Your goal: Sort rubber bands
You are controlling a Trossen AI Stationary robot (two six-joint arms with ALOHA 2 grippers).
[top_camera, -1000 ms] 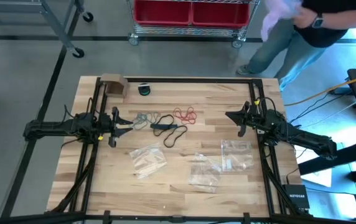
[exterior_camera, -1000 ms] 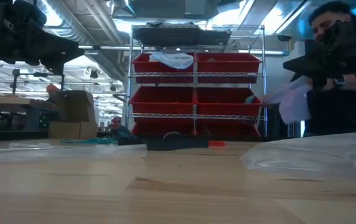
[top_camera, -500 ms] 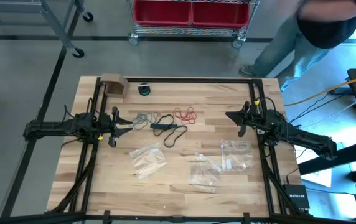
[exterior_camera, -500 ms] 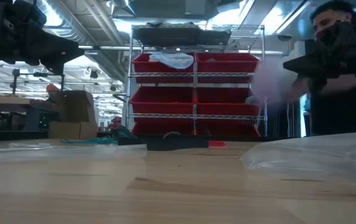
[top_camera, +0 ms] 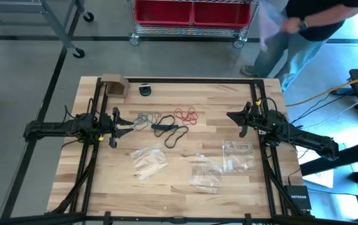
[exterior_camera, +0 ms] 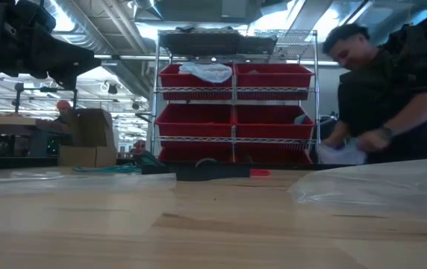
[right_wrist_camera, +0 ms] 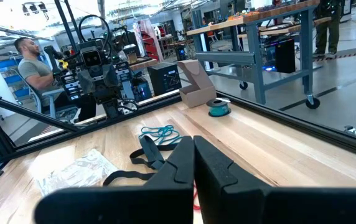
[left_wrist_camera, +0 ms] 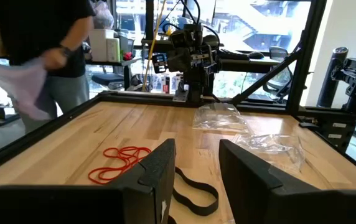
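Lying before left hand [top_camera: 131, 127] (open), rubber bands [top_camera: 166, 122]

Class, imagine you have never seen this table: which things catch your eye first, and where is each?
The red rubber bands stand out at mid-table, beside the black rubber bands and teal rubber bands. Clear plastic bags lie nearer the front edge. Behind the table, a person stands by red bins.

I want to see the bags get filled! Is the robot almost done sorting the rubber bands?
Not yet, it looks barely begun. Done: nothing visible; the bags lie flat on the table with no bands seen in them. In hand: nothing; the left hand is open beside the teal bands, the right hand shut and waiting. Left: black bands, red bands, teal ones.
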